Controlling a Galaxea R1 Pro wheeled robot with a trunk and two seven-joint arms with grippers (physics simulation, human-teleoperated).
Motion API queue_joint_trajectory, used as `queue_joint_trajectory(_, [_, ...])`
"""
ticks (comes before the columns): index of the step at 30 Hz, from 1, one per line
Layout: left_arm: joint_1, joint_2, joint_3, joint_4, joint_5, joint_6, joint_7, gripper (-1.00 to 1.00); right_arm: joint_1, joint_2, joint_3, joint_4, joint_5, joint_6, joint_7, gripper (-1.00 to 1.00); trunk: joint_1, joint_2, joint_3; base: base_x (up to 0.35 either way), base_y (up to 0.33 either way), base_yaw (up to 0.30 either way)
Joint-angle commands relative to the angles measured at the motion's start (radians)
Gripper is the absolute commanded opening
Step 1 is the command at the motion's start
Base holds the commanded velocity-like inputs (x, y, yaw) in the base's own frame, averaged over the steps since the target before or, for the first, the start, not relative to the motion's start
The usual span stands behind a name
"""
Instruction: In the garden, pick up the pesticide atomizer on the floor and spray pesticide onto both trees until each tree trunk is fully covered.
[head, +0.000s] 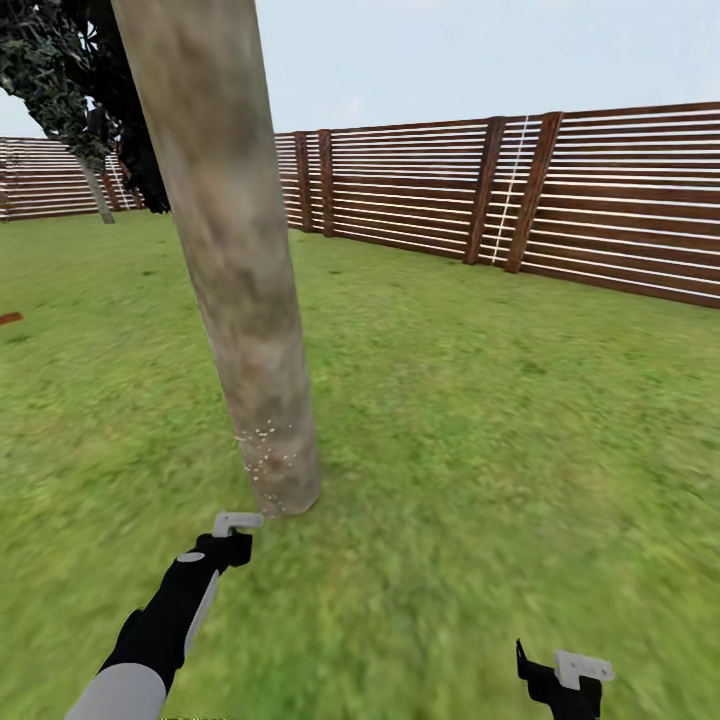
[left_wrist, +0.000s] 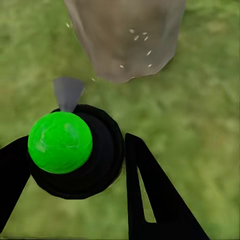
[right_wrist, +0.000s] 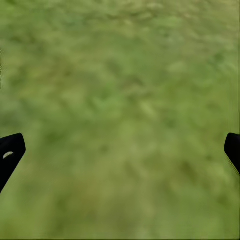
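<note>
One trunk (head: 235, 270) stands just ahead of the robot at about 11 o'clock, a thick mottled column rising from the lawn (head: 500, 420), and pale flecks dot its bark only near the base, so most of it looks yet to be covered. The left hand (head: 232, 530) hangs close to the foot of the trunk and holds the pesticide atomizer (left_wrist: 75, 150), a dark round body with a green cap and a grey nozzle aimed at the bark, clamped between its black fingers (left_wrist: 150, 195). To spray well, I judge the nozzle should stay square to the bark and travel slowly up from the flecked patch, then around the sides, without touching the trunk. The right hand (head: 565, 680) sits low at 5 o'clock, spread wide and empty over grass. A slatted fence (head: 520, 190) rings the far side.
</note>
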Motion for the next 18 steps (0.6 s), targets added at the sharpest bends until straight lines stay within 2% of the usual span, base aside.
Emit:
queue_joint_trajectory(1, [-0.001,-0.009,0.004,-0.002,-0.01,0.005,0.002,-1.0,0.0,0.0,0.006,0.0,-0.003,-0.001,-0.004,1.0,0.0,0.0,-0.001,0.083,-0.27,0.277])
queue_joint_trajectory(3, [-0.001,-0.026,0.004,-0.002,-0.01,0.005,0.009,-1.0,0.0,0.0,0.006,0.0,-0.003,-0.001,-0.005,1.0,0.0,0.0,-0.001,0.058,-0.27,0.277])
queue_joint_trajectory(6, [-0.001,-0.032,0.004,-0.002,-0.007,0.004,0.011,-1.0,0.0,0.0,0.006,0.0,-0.003,-0.001,-0.005,1.0,0.0,0.0,-0.001,0.009,-0.272,0.162])
queue_joint_trajectory(10, [-0.001,-0.033,0.005,-0.002,0.029,0.003,0.011,-1.0,0.0,0.0,0.006,0.0,-0.003,-0.001,-0.004,1.0,0.0,0.0,-0.001,-0.117,-0.269,0.015])
queue_joint_trajectory(18, [-0.001,-0.033,0.007,-0.004,0.032,0.007,0.024,-1.0,0.0,0.0,0.006,0.0,-0.003,-0.001,-0.005,1.0,0.0,0.0,-0.001,-0.034,-0.271,0.012])
